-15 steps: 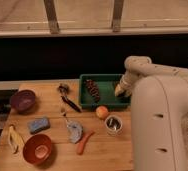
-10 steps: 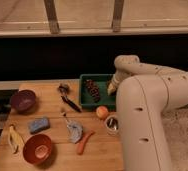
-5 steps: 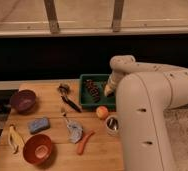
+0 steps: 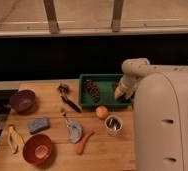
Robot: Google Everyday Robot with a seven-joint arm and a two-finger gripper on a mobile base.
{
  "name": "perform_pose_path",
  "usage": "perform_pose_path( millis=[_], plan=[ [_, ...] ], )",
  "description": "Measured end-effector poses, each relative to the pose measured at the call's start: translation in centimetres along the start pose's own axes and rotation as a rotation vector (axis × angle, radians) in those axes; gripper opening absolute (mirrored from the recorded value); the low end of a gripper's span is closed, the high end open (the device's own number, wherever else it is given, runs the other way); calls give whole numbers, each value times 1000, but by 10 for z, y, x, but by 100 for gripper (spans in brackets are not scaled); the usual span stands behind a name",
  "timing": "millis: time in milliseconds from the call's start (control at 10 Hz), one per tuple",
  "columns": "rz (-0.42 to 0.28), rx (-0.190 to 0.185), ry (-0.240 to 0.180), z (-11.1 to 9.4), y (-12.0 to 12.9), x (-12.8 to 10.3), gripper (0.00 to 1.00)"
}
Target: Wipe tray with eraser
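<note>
The dark-green tray [image 4: 107, 82] lies at the back middle of the wooden table. A dark brown knobbly oblong [image 4: 92, 90] lies in its left half. My gripper [image 4: 120, 93] reaches down into the tray's right half, close to the front rim. A small yellowish-tan block, the eraser [image 4: 119, 94], shows at its tip, held above the tray floor. My white arm [image 4: 137, 70] comes in from the right and hides the tray's right end.
An orange ball [image 4: 102, 111] and a metal cup [image 4: 113, 123] sit just in front of the tray. A black tool [image 4: 67, 97], grey object [image 4: 74, 131], orange stick [image 4: 84, 142], blue block [image 4: 38, 125], banana [image 4: 13, 139], purple bowl [image 4: 23, 100] and red-orange bowl [image 4: 37, 148] lie to the left.
The gripper with the eraser moved a little left over the tray, then came back to the right. Nothing else on the table moved.
</note>
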Motion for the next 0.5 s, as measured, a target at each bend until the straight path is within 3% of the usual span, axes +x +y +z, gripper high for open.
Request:
perform_pose_path(
  millis=[200, 500],
  plan=[
    [-7, -25, -10, 4, -5, -18, 0],
    [-62, -100, -11, 11, 24, -52, 0]
  ],
)
